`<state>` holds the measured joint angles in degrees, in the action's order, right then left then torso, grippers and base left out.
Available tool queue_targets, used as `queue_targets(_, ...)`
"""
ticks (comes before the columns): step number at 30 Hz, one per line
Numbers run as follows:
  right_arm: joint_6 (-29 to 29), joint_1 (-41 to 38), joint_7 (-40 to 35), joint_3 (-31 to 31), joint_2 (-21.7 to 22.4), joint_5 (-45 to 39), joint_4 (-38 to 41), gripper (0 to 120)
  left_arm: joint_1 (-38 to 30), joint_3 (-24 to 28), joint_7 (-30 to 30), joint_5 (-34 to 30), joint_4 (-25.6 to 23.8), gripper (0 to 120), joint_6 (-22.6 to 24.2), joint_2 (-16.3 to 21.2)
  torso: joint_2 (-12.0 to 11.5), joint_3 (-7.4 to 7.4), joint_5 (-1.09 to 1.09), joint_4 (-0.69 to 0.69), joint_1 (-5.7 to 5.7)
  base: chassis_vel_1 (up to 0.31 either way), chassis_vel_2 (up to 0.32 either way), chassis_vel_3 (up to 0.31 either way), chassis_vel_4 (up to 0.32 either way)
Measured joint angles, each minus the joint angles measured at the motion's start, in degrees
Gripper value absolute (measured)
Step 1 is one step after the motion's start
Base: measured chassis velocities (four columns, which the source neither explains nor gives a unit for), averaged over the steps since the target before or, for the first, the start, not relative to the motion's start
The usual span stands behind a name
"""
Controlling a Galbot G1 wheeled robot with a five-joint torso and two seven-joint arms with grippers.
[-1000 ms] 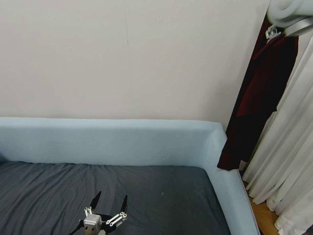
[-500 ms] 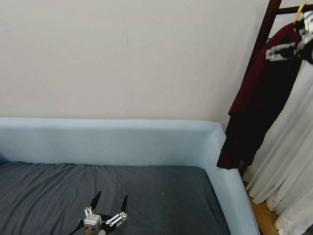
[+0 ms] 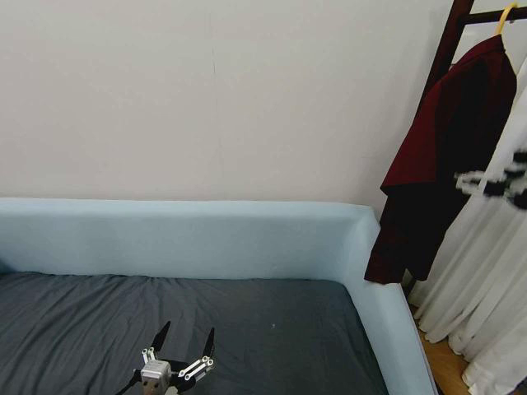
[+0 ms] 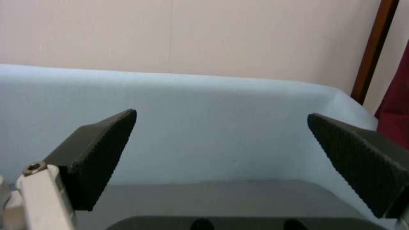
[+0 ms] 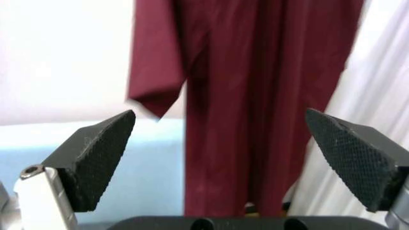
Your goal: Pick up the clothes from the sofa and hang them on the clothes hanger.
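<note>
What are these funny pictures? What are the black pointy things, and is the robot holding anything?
These come from a robot with two arms. One picture is from a camera on its head, looking at a light blue sofa with a dark grey seat. The other two are from cameras on its wrists. The black pointy things are the fingers of each end effector, the part that grabs. The left end effector hovers open over the seat, holding nothing. The right end effector is open and empty too. It faces a dark red garment hanging on a yellow hanger on a wooden rack.
</note>
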<state>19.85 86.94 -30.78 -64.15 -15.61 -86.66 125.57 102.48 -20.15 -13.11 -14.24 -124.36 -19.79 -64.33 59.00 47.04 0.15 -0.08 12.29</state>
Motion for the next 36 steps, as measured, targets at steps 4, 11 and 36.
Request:
queue_targets(4,-3.4,5.5,5.7,-0.2,-8.4,10.9,1.4,100,0.0,0.0,0.0,0.0,0.0,100,0.0,0.0,0.0,0.0,-0.01,0.0,0.0,0.0,0.0,0.0,0.0)
queue_targets(11,-11.2,11.3,15.4,-0.1,-18.5,28.5,0.2,100,0.0,0.0,0.0,0.0,0.0,100,0.0,0.0,0.0,0.0,-0.01,0.0,0.0,0.0,0.0,0.0,0.0)
queue_targets(36,-33.6,19.3,37.1,9.0,-56.2,59.4,-4.8,100,0.0,0.0,0.0,0.0,0.0,100,0.0,0.0,0.0,0.0,-0.01,0.0,0.0,0.0,0.0,0.0,0.0)
